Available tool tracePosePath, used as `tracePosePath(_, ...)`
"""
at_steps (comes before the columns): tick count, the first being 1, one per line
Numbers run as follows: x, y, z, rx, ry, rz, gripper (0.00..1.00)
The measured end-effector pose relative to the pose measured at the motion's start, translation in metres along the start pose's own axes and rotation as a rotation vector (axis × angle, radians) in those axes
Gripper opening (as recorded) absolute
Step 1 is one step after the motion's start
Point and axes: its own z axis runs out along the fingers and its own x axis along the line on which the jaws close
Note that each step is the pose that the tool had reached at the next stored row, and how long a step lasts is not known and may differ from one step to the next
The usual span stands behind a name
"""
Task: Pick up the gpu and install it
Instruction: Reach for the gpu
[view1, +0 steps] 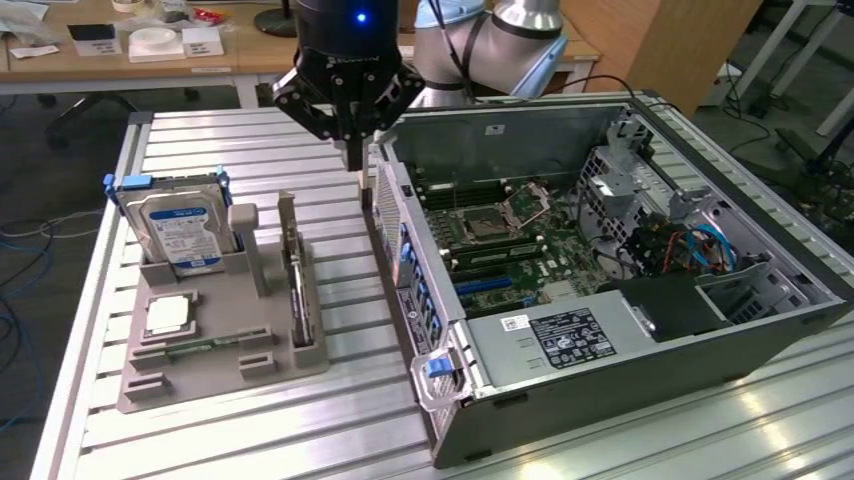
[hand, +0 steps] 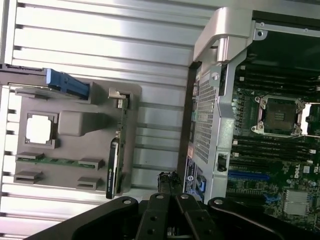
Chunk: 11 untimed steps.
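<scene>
The gpu is a thin dark card standing on edge in a slot at the right side of the grey holder; in the wrist view the gpu shows edge-on with its silvery bracket end. My gripper hangs above the table between the holder's far end and the rear corner of the open computer case. Its fingers are shut with nothing between them. In the wrist view the gripper sits beside the case's back panel, apart from the gpu.
In the holder stand a silver hard drive with a blue frame, a processor and a green memory stick. The case lies open, showing the motherboard with a blue slot. A desk with clutter stands behind.
</scene>
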Motion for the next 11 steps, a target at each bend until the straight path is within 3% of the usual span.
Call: tracePosePath(11,0.023,-0.0017,-0.0007,-0.0003,0.0007,-0.014,0.11)
